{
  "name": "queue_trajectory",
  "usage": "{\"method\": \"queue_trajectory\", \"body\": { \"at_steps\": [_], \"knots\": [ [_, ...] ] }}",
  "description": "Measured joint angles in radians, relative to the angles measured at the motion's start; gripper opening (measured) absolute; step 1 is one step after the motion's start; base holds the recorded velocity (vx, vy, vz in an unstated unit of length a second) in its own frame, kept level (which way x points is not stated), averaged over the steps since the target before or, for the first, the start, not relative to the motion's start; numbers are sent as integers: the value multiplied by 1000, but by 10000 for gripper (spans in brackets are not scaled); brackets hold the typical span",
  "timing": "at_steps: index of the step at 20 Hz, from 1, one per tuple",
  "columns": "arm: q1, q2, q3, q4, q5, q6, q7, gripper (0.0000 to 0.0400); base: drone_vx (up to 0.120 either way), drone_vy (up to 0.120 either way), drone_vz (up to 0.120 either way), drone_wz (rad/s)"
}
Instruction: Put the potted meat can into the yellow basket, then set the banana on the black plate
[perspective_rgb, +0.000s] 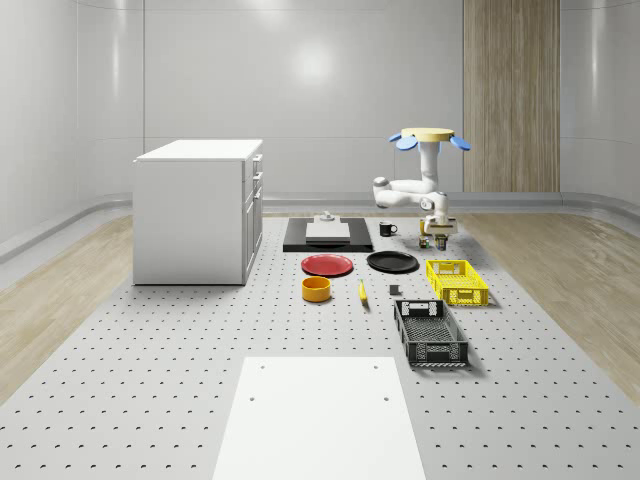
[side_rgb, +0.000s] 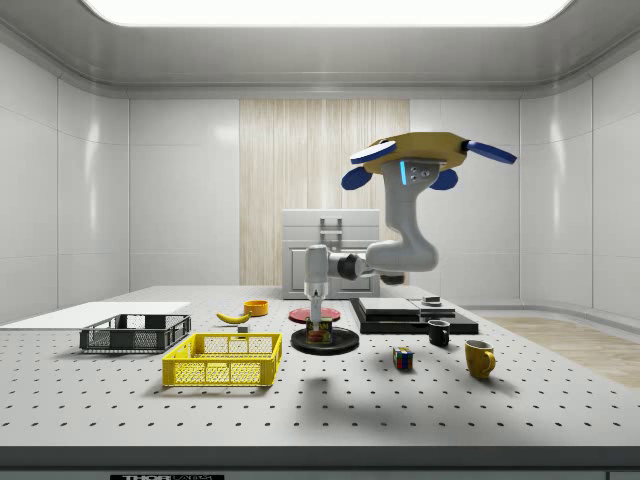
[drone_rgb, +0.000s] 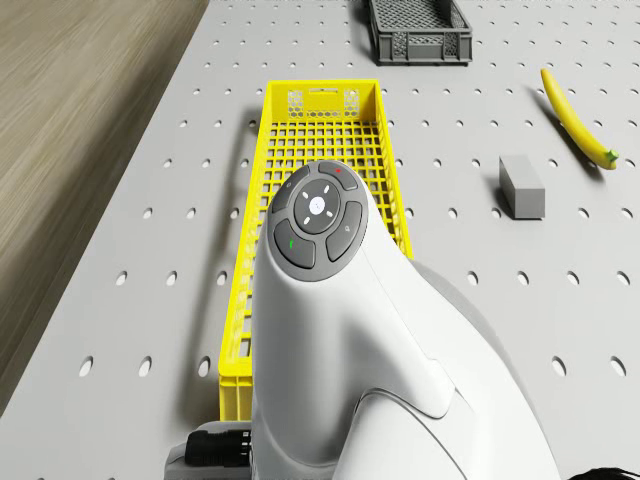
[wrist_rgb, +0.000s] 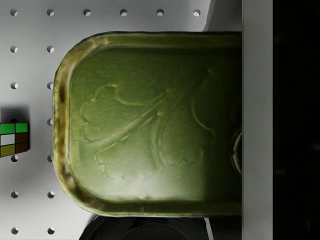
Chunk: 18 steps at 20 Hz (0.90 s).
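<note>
The drone (side_rgb: 420, 155) is hovering just beyond the yellow basket (side_rgb: 222, 360), its hand (side_rgb: 320, 328) closed around the potted meat can (wrist_rgb: 150, 125), lifted beside the black plate (side_rgb: 340, 343). It should be carrying it level over the basket, lowering inside before letting go.

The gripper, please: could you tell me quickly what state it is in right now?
Gripper: shut on the potted meat can, held just above the table while the drone hovers.

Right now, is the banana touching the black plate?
Apart. The whole-scene view shows the banana lying on the table with bare surface between it and the black plate.
</note>
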Motion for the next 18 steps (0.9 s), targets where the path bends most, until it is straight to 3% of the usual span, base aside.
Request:
{"method": "queue_trajectory", "body": {
  "at_steps": [4,18],
  "knots": [
    [-2,-8,6,0,8,6,2,283,120,0,80,0],
    [-6,-35,12,1,21,31,6,283,120,0,0,0]
  ]
}}
